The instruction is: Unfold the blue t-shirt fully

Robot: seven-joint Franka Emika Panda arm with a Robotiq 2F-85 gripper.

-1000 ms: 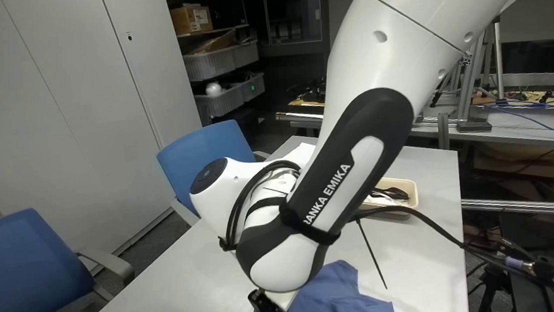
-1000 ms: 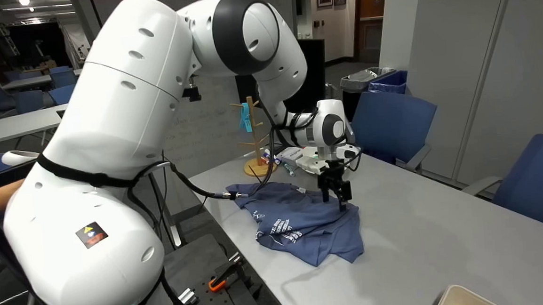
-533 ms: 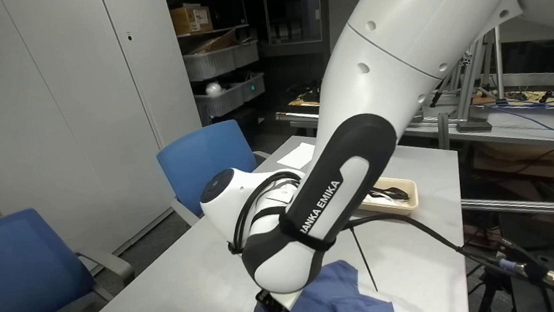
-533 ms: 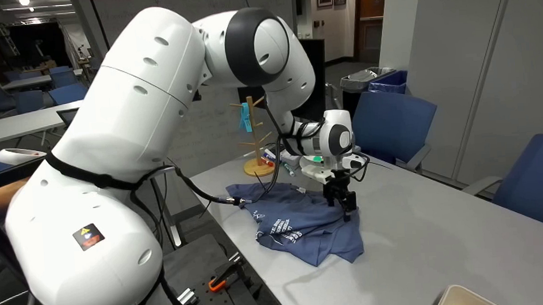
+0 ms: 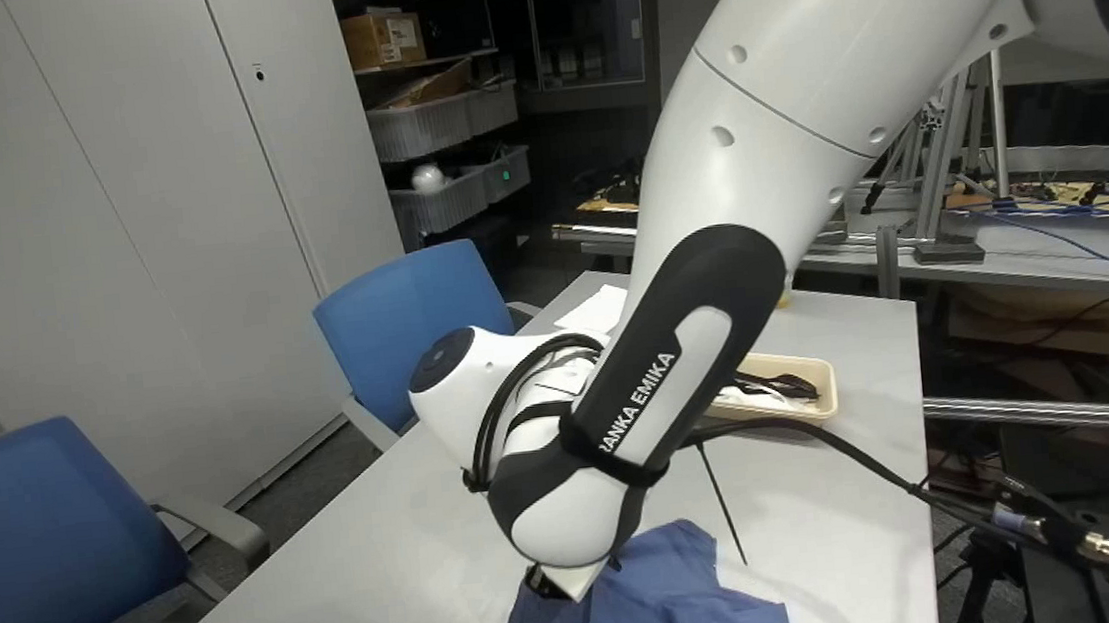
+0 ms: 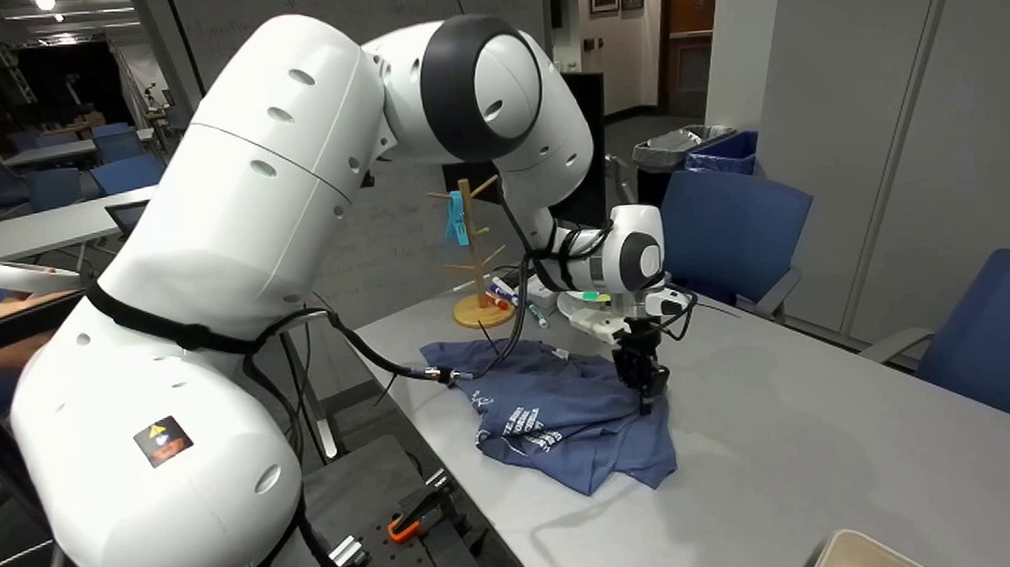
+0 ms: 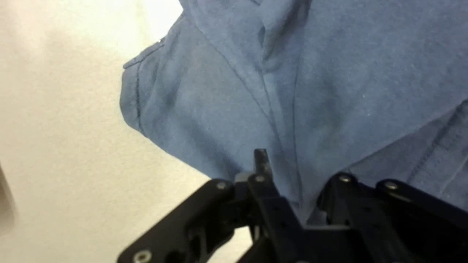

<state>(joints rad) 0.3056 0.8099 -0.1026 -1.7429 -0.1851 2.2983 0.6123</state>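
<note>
— Take the blue t-shirt (image 6: pixel 556 403) as landmark. What is biggest around it?

— The pale table (image 6: pixel 794 415) beneath it. The t-shirt lies on that tabletop, near one long edge. Next my own white arm (image 6: pixel 312 137), arched above the t-shirt.

— And after that?

— Two blue chairs (image 6: pixel 733 217), across the table from the t-shirt. Then the t-shirt itself: rumpled, its white lettering on top, part of it folded over, a hemmed corner spread out in my wrist view.

— Smaller still?

— In an exterior view, a wooden peg stand (image 6: pixel 475 259), near the t-shirt but apart from it. In both exterior views a beige tray (image 5: pixel 826 393), well apart from the t-shirt.

— And your gripper (image 7: pixel 298 186)?

— Low at the t-shirt's border, on the side toward the chairs. My fingers (image 7: pixel 267 190) stand partway apart with a ridge of the t-shirt between them; whether they pinch it, I cannot tell.

— The smallest things?

— A turquoise clip (image 6: pixel 455 219) on the stand, and markers (image 6: pixel 498 301), near the t-shirt on that same side.
</note>
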